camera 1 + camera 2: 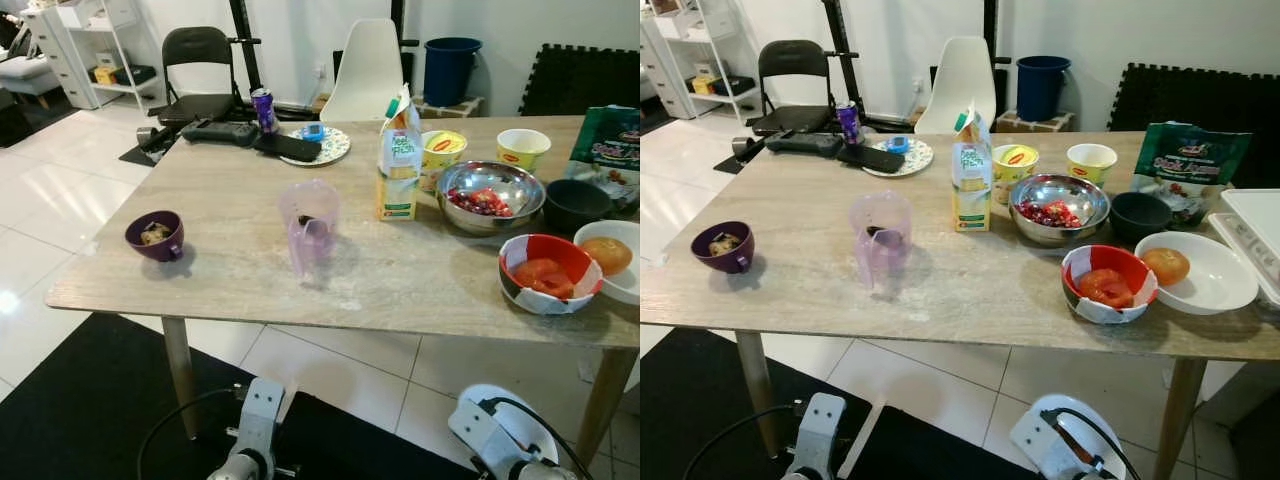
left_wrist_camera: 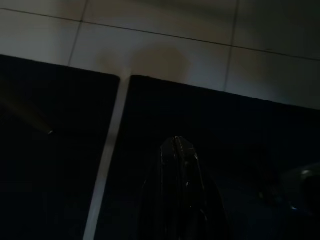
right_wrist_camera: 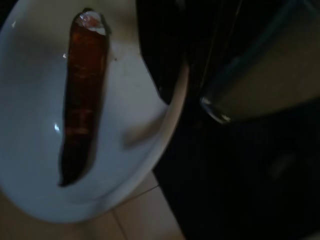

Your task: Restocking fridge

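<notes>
Along the table (image 1: 200, 290), going left to right: a purple cup (image 1: 155, 235) with something brown inside is sitting near the left edge, and a translucent lilac jug (image 1: 310, 228) is standing toward the front edge at the middle. At the far edge a can (image 1: 263, 109), a dark remote-like object (image 1: 218, 131) and a patterned plate (image 1: 325, 145) are lying together. A milk carton (image 1: 400, 160) is standing upright just right of centre, with two yellow tubs (image 1: 443, 150) behind it. A steel bowl (image 1: 490, 195) holding something red is sitting just beside the carton, then a black bowl (image 1: 577, 203), a red-and-white bowl (image 1: 545, 272) near the front edge, a white dish (image 1: 1200, 272) with a bun, and a green bag (image 1: 1188, 165) at the far right corner.

The left gripper (image 2: 176, 150) is hanging below the table over a black mat (image 2: 50, 150), its fingers pressed together on nothing. The right gripper (image 3: 165, 65) is hanging low too, gripping the rim of a white plate (image 3: 35, 165) that is carrying a dark reddish carrot-like piece (image 3: 80, 100).

The plate is looking like the risk: pinched at one edge, it could be tipping as the robot is walking, letting the piece roll off. The tall carton could topple if grabbed high, and the full steel bowl beside it could be getting knocked.
</notes>
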Tool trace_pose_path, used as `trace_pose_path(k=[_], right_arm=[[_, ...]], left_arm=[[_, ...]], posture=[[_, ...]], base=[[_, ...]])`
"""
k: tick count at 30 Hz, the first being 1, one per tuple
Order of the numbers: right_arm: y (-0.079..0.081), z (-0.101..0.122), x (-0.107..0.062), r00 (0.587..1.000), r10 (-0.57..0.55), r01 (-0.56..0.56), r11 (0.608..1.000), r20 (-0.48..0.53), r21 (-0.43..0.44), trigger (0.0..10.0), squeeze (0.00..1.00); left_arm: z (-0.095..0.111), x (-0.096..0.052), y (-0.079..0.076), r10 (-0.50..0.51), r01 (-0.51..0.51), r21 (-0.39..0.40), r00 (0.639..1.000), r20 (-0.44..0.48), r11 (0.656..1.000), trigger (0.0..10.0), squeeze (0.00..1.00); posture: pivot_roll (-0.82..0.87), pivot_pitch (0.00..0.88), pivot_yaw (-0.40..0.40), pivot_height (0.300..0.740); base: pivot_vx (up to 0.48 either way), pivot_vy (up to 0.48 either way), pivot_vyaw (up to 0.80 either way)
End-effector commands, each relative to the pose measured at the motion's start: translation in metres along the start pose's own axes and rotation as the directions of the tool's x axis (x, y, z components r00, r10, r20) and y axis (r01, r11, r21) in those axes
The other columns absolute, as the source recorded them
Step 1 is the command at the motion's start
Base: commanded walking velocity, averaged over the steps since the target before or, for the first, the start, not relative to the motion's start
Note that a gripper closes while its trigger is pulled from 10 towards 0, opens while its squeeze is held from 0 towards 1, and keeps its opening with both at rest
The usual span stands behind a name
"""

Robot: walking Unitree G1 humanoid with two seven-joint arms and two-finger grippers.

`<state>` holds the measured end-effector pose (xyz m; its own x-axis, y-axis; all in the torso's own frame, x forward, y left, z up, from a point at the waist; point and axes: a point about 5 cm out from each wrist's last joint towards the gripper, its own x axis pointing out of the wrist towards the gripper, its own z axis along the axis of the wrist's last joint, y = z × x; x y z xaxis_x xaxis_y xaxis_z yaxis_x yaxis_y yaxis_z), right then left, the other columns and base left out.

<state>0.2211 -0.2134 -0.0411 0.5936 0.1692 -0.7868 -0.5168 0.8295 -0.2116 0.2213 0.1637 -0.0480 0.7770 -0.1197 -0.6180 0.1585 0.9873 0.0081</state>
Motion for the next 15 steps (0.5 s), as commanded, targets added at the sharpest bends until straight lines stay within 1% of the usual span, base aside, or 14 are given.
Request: trace_pose_path(k=[1,4,7,10,13,15], right_arm=[[-0.003,-0.007,0.001,0.999,-0.043,0.044,0.997,-0.006,0.069,0.0,0.00],[-0.002,-0.005,0.002,0.997,-0.069,0.067,0.994,0.022,0.086,0.0,0.00],[-0.002,-0.002,0.004,0.992,-0.113,0.108,0.989,0.047,0.099,0.0,0.00],[-0.001,-0.001,0.007,0.988,-0.146,0.143,0.987,0.041,0.069,0.0,0.00],[0.002,-0.002,0.009,0.987,-0.160,0.158,0.986,0.032,0.047,0.0,0.00],[0.001,0.000,0.009,0.980,-0.196,0.192,0.977,0.043,0.093,0.0,0.00]], left_arm=[[-0.007,-0.004,0.009,0.036,-0.036,-0.003,0.999,-0.007,0.999,10.0,0.00],[-0.010,-0.005,0.011,0.060,-0.060,-0.019,0.998,0.002,0.998,10.0,0.00],[-0.012,-0.007,0.013,0.089,-0.089,-0.008,0.996,0.019,0.996,10.0,0.00],[-0.015,-0.008,0.015,0.119,-0.119,-0.012,0.992,0.035,0.993,10.0,0.00],[-0.019,-0.010,0.016,0.145,-0.144,-0.038,0.989,0.028,0.989,10.0,0.00],[-0.021,-0.010,0.018,0.166,-0.165,-0.050,0.986,0.028,0.985,10.0,0.00]], posture=[[-0.06,0.091,0.071,0.740],[-0.06,0.089,0.072,0.740],[-0.06,0.085,0.075,0.740],[-0.05,0.080,0.073,0.740],[-0.05,0.076,0.071,0.740],[-0.05,0.071,0.069,0.740]], base=[[0.000,0.000,0.00],[0.000,0.000,0.00],[0.000,0.000,0.00],[0.000,0.000,0.00],[0.000,0.000,0.00],[0.000,0.000,0.00]])
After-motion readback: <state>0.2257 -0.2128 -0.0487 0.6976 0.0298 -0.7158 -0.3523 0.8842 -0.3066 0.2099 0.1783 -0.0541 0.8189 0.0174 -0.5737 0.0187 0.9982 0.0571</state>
